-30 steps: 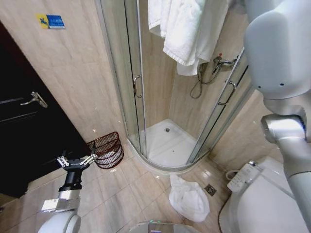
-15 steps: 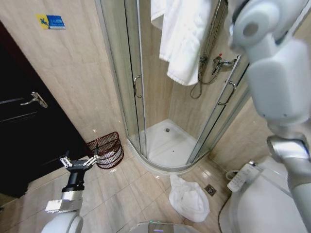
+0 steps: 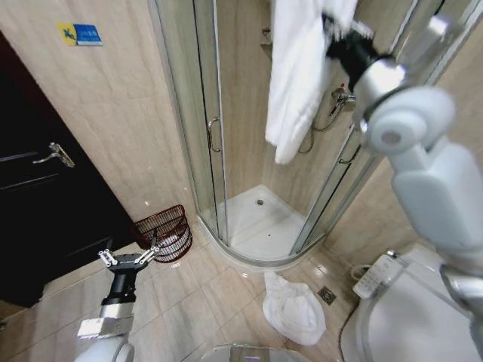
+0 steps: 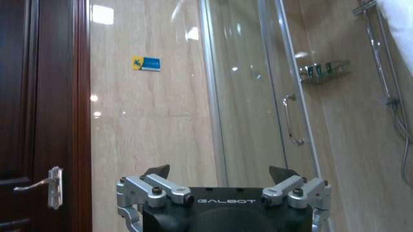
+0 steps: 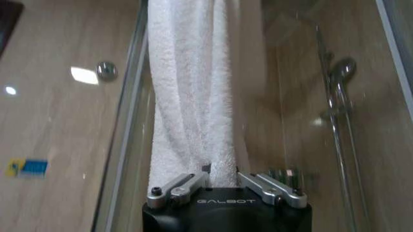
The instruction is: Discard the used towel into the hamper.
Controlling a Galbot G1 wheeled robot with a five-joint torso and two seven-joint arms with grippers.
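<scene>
A long white towel (image 3: 293,75) hangs high in front of the shower opening, pinched well below its upper end by my right gripper (image 3: 332,30). In the right wrist view the towel (image 5: 190,96) runs straight out from between the closed fingers of the right gripper (image 5: 223,175). The hamper (image 3: 166,232), a dark reddish wire basket, stands on the floor against the wall, left of the shower door. Low beside it, my left gripper (image 3: 128,258) is open and holds nothing; the left wrist view shows the left gripper (image 4: 219,170) with its fingers spread.
A second white towel (image 3: 294,308) lies crumpled on the tiles near a floor drain (image 3: 327,295). The curved glass shower enclosure (image 3: 207,136) fills the middle, a dark door (image 3: 38,188) is at left, and a toilet (image 3: 411,317) at lower right.
My right arm has swung down, carrying the towel to the right so it hangs longer and narrower. The left gripper has drifted slightly nearer to me.
</scene>
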